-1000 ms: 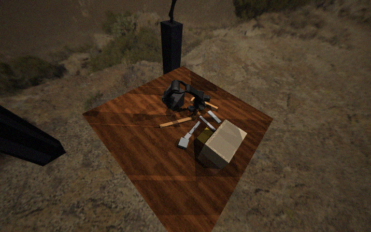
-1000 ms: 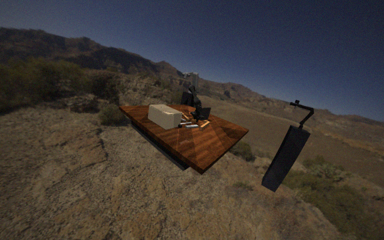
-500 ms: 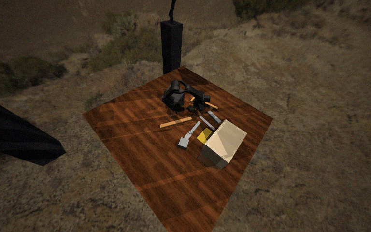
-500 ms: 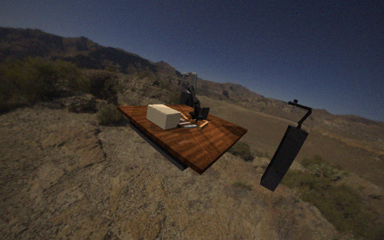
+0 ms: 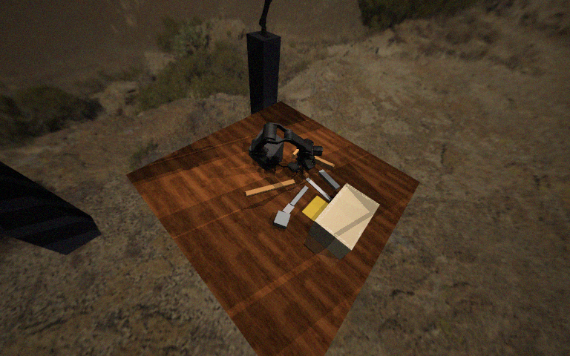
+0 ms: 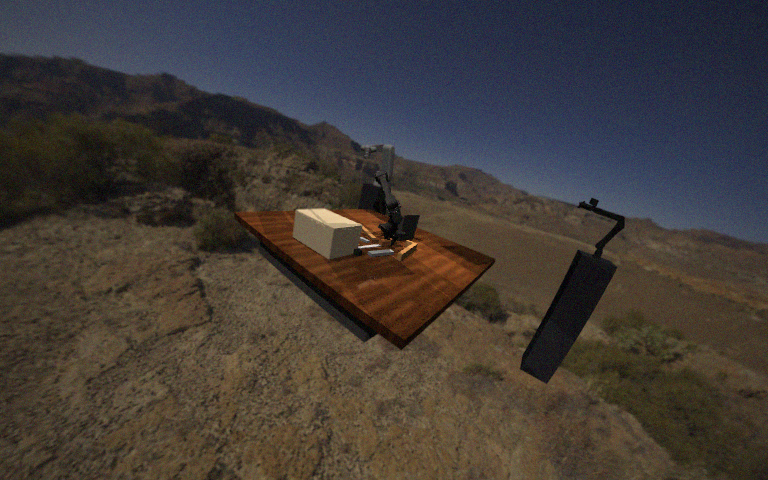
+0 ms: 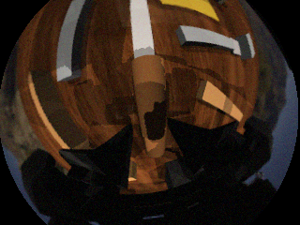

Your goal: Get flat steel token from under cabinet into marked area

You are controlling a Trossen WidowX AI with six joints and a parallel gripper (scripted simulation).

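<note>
Tool about half open, low over the counter; jaws straddle the brown handle of a tool with a flat grey metal blade without gripping it, so it holds nothing.

Token not visible in any view; presumably under the cream box-shaped cabinet, right of centre in the top view.

Risks:
- Closing off-centre could skid the smooth handle sideways.
- The blade may be too short or thick for the gap under the cabinet.

Nearby: a flat grey metal bar, a paddle-ended scraper, and the yellow marked area at the cabinet front. Counter is glossy wood grain.
</note>
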